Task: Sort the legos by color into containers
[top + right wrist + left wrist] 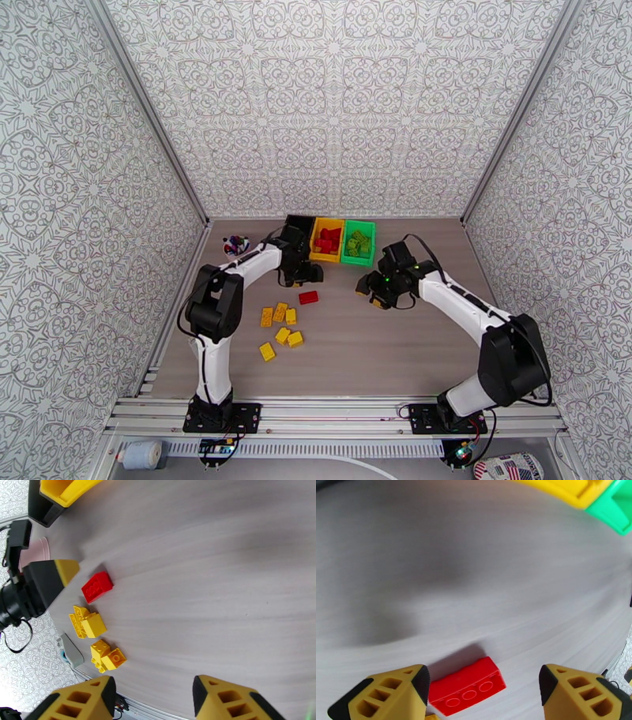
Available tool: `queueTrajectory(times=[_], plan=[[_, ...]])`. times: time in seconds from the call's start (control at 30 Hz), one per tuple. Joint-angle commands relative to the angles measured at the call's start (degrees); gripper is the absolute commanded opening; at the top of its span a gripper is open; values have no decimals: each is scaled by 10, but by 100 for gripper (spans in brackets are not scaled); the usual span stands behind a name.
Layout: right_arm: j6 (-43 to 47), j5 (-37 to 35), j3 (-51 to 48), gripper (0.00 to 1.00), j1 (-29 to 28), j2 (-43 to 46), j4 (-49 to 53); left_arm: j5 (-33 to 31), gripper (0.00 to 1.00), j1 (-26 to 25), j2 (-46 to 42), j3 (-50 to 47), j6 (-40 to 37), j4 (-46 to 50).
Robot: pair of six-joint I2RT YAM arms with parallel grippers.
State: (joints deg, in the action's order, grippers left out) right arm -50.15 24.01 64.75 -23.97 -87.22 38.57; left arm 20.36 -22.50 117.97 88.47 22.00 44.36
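Observation:
One red lego (309, 297) lies on the table just in front of my left gripper (305, 275). In the left wrist view this red lego (468, 687) sits low between the open fingers of the left gripper (484, 682), close to the left finger, not gripped. Several yellow legos (281, 325) lie scattered nearer the left arm. At the back stand the containers: black bin (300, 223), yellow bin (315, 241) holding red legos, and green bin (344, 243) holding green legos. My right gripper (370, 290) hovers open and empty in front of the green bin, also seen as right gripper (154, 693).
A pink cup of pens (235, 246) stands left of the black bin, beside the left arm. The right wrist view has the red lego (97, 586), yellow legos (87, 622), the left arm's finger (51, 578) and the table's near rail. Patterned walls enclose the table.

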Motion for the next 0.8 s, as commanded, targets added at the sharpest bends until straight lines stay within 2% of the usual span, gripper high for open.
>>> queueTrajectory(times=[0.0,0.3,0.4,0.57,0.77], plan=[[-13,-16,-4,57,-5,20,-21,10,77,-9,-6,-37,2,-6],[-9,-12,-18,56,-9,19,-22,-12,77,-54,-61,-118,29,-30],[-13,-12,-28,56,-10,24,-26,-56,75,-85,-64,-123,35,-10],[-14,-15,-44,56,-10,35,-27,-171,69,-124,-32,-82,50,62],[-17,-18,-63,55,-10,49,-29,-191,64,-123,-3,-48,76,93]])
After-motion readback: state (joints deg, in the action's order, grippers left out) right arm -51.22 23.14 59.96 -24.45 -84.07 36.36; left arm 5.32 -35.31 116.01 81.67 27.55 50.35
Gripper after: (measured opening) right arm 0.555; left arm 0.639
